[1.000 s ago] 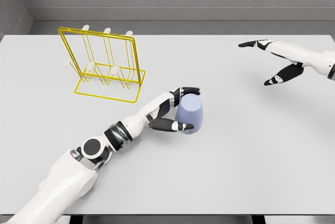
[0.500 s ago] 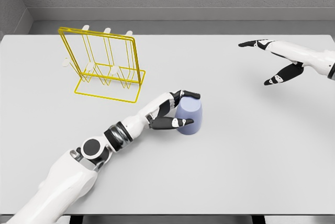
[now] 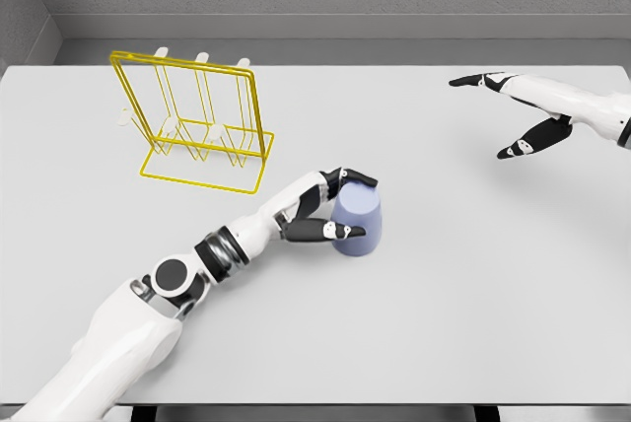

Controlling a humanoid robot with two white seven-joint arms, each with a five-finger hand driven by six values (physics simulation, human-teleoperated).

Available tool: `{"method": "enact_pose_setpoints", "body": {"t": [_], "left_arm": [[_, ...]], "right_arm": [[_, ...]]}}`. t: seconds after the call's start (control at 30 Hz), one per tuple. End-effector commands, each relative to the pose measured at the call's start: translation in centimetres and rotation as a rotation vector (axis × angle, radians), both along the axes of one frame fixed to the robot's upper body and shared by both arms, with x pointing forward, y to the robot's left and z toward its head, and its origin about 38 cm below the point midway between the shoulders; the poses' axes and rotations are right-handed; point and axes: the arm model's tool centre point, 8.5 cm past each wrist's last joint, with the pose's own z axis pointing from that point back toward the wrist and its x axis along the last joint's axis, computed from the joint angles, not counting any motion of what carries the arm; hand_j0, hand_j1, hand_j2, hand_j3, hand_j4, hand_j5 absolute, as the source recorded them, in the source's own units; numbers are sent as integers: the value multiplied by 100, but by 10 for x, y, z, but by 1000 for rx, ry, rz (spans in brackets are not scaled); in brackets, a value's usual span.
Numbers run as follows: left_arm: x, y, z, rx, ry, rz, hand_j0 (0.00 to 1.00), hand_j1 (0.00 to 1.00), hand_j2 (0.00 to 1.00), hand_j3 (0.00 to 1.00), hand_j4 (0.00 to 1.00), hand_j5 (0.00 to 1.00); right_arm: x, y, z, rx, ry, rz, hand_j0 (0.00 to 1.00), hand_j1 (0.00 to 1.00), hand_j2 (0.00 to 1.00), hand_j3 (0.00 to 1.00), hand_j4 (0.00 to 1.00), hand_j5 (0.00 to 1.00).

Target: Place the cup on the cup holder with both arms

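A pale blue cup (image 3: 360, 222) stands upside down on the white table (image 3: 473, 284), a little right of the middle. My left hand (image 3: 335, 207) is wrapped round it, thumb along its lower front and fingers over its upper rim. The yellow wire cup holder (image 3: 197, 124) with its white pegs stands at the back left, well apart from the cup. My right hand (image 3: 508, 116) hovers at the far right above the table, its fingers spread and holding nothing.
A grey wall runs behind the table's far edge. The table's front edge lies near the bottom of the view.
My left hand has tightened its fingers round the cup, and the cup has stayed in the same place. The right hand has barely moved.
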Motion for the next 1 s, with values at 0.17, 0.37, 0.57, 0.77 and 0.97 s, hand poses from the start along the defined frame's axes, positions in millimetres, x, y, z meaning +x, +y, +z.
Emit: {"method": "enact_pose_setpoints", "body": {"t": [0.17, 0.37, 0.57, 0.77, 0.97], "left_arm": [[0, 3, 6, -15, -8, 1, 64, 64, 64, 64, 64, 64], [-7, 17, 35, -48, -68, -13, 64, 64, 64, 64, 64, 64], [-10, 36, 54, -72, -86, -18, 64, 64, 64, 64, 64, 64], [-12, 63, 71, -91, -99, 1, 65, 65, 65, 65, 65, 65], [-11, 80, 88, -103, -130, 20, 65, 65, 65, 65, 65, 65]], "right_arm": [[0, 0, 1, 11, -1, -5, 100, 100, 100, 100, 100, 100], [1, 0, 2, 14, -4, -6, 100, 100, 100, 100, 100, 100], [1, -1, 3, 13, -6, -7, 100, 100, 100, 100, 100, 100], [1, 0, 3, 14, -5, -6, 100, 100, 100, 100, 100, 100], [1, -1, 3, 13, -6, -7, 100, 100, 100, 100, 100, 100]]}}
